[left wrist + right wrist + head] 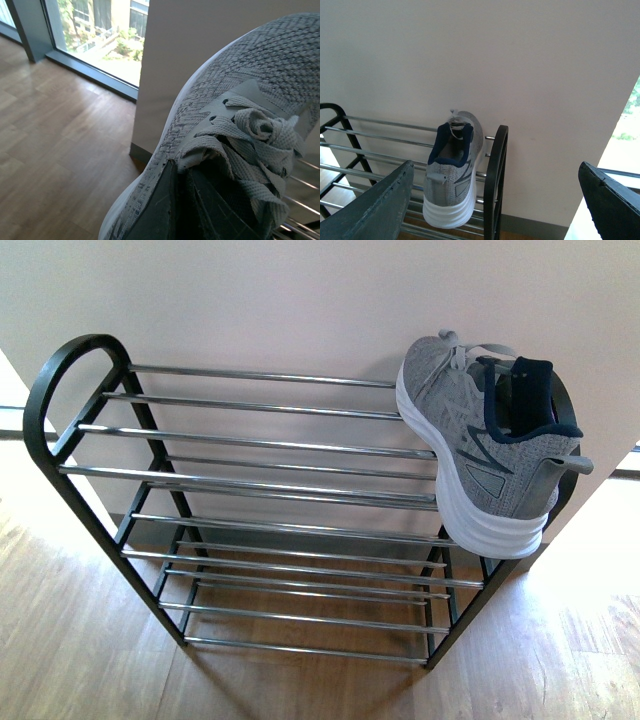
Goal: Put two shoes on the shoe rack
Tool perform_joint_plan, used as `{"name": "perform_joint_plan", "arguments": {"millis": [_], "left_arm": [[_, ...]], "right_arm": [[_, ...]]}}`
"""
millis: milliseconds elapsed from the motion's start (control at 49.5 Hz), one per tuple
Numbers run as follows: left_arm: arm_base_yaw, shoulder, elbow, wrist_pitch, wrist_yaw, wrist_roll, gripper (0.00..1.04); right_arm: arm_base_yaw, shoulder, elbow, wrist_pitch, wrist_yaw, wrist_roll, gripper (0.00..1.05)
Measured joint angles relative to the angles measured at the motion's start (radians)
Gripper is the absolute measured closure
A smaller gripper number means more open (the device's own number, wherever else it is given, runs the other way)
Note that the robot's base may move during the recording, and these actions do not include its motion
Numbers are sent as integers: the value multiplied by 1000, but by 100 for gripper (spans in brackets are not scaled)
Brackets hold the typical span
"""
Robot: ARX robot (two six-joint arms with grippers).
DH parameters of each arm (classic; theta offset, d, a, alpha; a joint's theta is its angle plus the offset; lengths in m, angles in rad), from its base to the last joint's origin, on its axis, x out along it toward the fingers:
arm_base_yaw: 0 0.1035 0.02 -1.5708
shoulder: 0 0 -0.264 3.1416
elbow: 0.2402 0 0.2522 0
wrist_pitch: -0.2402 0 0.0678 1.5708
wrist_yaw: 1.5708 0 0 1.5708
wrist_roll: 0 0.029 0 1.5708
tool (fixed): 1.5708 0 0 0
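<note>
- Lettering: the racked shoe (480,440) has a dark outlined patch on its side, too small to read as a brand; the held shoe (260,70) shows only knit and laces
- Left gripper (175,205): dark fingers (160,215) closed against the held shoe by its laces, carrying it clear of the wooden floor (55,140)
- Chrome rods of the shoe rack (88,343) show close behind the held shoe in the left wrist view
- Right gripper (496,167): jaws spread wide, nothing in them, well apart from the rack
- Racked shoe: top tier, right end, just inside the black side frame, toe to the wall (300,300), heel overhanging the front rod
- Looks: grey knit upper, thick white sole, navy collar lining, pale laces
- Rack: black rounded side frames, tiers of chrome rods, standing against the wall
</note>
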Motion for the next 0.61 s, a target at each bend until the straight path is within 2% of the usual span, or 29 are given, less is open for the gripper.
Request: {"name": "perform_joint_plan", "arguments": {"millis": [121,324,607], "left_arm": [[31,73,44,13,89,-152,103],[38,221,95,113,160,-345,103],[-26,503,146,240,272,-583,103]], "right_arm": [[0,0,0,0,0,0,9],[0,0,0,0,0,0,9],[0,0,0,0,0,0,9]]}}
